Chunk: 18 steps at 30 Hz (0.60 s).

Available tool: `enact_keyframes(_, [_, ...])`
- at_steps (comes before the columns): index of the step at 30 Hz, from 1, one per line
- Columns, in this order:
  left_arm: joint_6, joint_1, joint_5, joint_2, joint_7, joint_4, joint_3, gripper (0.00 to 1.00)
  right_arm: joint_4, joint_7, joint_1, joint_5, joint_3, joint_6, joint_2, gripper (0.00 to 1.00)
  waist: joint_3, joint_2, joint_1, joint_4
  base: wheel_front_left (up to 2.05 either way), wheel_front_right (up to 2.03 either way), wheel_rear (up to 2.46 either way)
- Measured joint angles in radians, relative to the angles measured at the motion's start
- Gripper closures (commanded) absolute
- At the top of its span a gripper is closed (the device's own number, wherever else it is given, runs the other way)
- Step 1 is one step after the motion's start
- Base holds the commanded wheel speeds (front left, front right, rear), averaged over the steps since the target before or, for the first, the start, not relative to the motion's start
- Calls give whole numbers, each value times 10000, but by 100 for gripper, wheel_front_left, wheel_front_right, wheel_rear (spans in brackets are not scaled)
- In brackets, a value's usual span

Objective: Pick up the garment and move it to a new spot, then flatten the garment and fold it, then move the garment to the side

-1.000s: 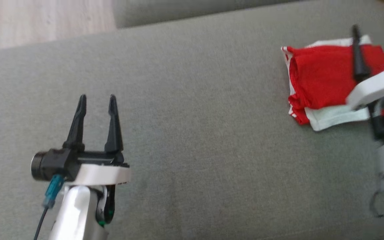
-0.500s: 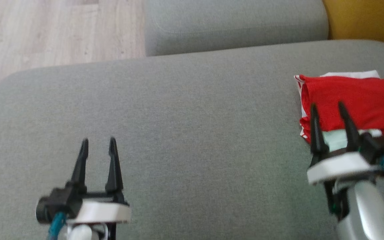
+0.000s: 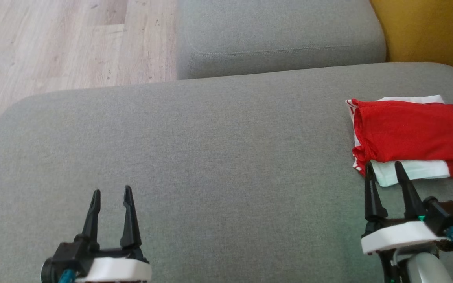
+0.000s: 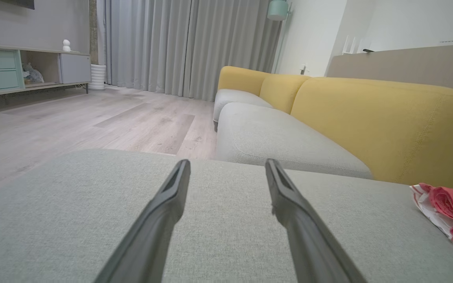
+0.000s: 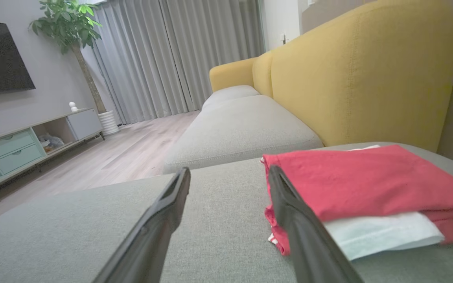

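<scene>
The garment (image 3: 409,129) is red and white and lies folded into a flat rectangle at the right end of the grey cushion (image 3: 210,157). It also appears in the right wrist view (image 5: 368,188) and at the far right of the left wrist view (image 4: 450,214). My right gripper (image 3: 384,169) is open with nothing in it, its fingertips just short of the garment's near edge. Low on the left, well away from the garment, my left gripper (image 3: 111,192) is open and holds nothing.
A second grey seat cushion (image 3: 277,39) lies beyond the first. A yellow sofa back (image 3: 427,31) rises to the right. Wooden floor (image 3: 61,43) spreads at the far left, and a low TV cabinet (image 4: 26,67) and curtains (image 4: 179,43) stand across the room.
The head camera has tilted, bringing floor and the far cushion into view. My right gripper has drawn back off the garment to its near edge. The garment lies as before.
</scene>
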Motion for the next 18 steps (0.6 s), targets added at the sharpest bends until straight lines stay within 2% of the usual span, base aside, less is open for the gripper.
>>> enact_keyframes(18, [44, 175, 67, 4, 0, -163, 138, 0, -493, 0, 353, 15, 222, 0, 10, 0, -42, 0, 1, -97, 0, 0, 0])
